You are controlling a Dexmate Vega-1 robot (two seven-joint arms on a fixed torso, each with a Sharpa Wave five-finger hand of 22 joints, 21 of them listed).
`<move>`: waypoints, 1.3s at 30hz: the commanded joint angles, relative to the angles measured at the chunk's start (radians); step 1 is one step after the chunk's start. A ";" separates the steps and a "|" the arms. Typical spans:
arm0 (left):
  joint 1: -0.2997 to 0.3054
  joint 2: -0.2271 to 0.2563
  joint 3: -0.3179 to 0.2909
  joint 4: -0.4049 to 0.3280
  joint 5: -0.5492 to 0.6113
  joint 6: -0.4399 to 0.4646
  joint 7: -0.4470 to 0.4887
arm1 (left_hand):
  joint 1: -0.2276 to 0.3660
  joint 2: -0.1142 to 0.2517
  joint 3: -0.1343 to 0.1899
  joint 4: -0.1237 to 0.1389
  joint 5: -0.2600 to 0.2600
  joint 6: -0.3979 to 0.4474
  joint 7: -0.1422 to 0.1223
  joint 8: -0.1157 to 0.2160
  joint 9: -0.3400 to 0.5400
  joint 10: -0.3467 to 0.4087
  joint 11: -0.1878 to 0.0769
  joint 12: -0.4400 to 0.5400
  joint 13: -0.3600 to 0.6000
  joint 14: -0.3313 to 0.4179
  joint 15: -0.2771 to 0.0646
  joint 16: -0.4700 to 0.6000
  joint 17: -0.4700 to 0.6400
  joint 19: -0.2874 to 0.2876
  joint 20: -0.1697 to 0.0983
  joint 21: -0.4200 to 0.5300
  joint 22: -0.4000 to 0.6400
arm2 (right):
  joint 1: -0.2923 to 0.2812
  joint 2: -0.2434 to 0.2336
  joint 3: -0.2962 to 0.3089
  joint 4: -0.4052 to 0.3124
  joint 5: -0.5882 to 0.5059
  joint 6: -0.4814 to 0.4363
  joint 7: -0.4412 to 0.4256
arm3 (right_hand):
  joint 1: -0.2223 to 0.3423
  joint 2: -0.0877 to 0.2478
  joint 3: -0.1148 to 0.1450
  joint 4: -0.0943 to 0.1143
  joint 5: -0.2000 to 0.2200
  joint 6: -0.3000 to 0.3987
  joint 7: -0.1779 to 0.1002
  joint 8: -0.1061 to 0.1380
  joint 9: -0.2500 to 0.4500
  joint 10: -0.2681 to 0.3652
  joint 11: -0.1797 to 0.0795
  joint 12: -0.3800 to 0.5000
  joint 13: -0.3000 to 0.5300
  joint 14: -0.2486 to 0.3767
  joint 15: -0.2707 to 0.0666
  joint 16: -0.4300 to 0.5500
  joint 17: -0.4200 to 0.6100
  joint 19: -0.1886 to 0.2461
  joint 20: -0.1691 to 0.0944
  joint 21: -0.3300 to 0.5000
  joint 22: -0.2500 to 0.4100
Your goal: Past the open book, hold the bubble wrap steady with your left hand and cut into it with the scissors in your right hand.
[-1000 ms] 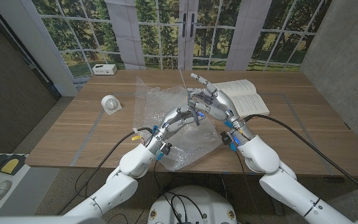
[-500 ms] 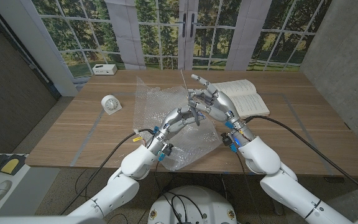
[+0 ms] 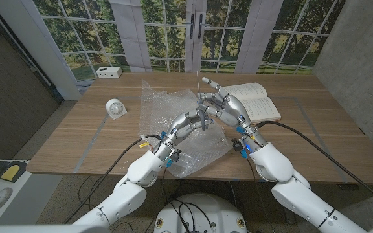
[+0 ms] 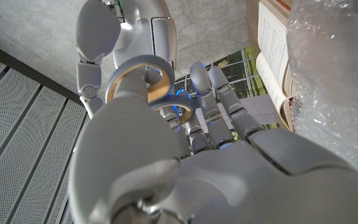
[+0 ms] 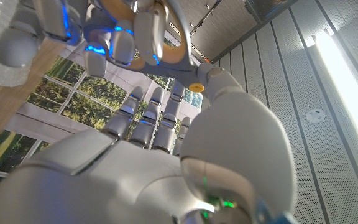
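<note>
The scissors (image 3: 199,110) stand upright above the bubble wrap (image 3: 162,110), thin blades pointing up. My left hand (image 3: 185,123) holds them by the handles; a finger passes through one handle ring (image 4: 138,76), also seen as the ring (image 5: 148,25). My right hand (image 3: 221,107) is pressed close against the left hand from the book side, fingers spread, with its thumb (image 5: 207,84) next to the ring. The clear bubble wrap sheet lies crumpled across the table's middle, under both hands. The open book (image 3: 256,100) lies just right of the hands.
A small white clock (image 3: 114,109) stands left of the wrap. A white box (image 3: 109,72) sits at the far left corner of the wooden table (image 3: 303,142). Cables run along both forearms near the front edge.
The scissors' blades have tipped slightly more upright and to the right. Both hands stay close together at the handles; the right hand has edged a little to the right.
</note>
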 commanded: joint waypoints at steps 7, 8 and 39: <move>-0.004 -0.018 -0.002 0.016 -0.009 0.005 0.014 | 0.036 0.023 -0.009 -0.005 0.002 -0.005 -0.023 0.281 0.201 0.151 -0.083 0.041 -0.006 0.011 -0.111 0.034 -0.019 0.001 -0.011 0.032 -0.005 | 0.011 0.008 -0.001 0.016 0.022 -0.001 0.004 | 0.006 -0.001 0.005 0.006 0.007 0.007 0.004 0.001 0.002 0.168 -0.154 0.009 0.042 0.003 -0.171 0.005 0.002 -0.005 -0.002 0.003 0.003; -0.006 -0.017 -0.001 0.018 -0.011 0.005 0.010 | 0.039 0.025 -0.008 -0.006 0.003 -0.008 -0.024 0.292 0.215 0.150 -0.082 0.042 -0.005 0.011 -0.110 0.035 -0.023 0.000 -0.010 0.035 -0.006 | 0.011 0.007 -0.001 0.017 0.023 0.000 0.005 | 0.006 -0.001 0.005 0.007 0.007 0.007 0.004 0.001 0.002 0.168 -0.154 0.010 0.042 0.003 -0.171 0.005 0.002 -0.005 -0.002 0.003 0.003; -0.022 -0.026 0.009 0.036 -0.048 0.002 -0.033 | 0.112 0.041 0.060 -0.010 0.106 -0.090 0.009 0.568 0.274 0.166 -0.092 0.036 -0.035 0.030 -0.112 0.002 -0.013 -0.021 -0.008 0.106 -0.033 | 0.003 0.006 0.005 0.010 0.031 -0.018 -0.006 | 0.000 -0.001 0.000 0.011 0.005 0.007 0.006 0.000 0.002 0.161 -0.154 0.003 0.036 0.005 -0.164 0.005 0.003 -0.002 0.001 0.004 0.003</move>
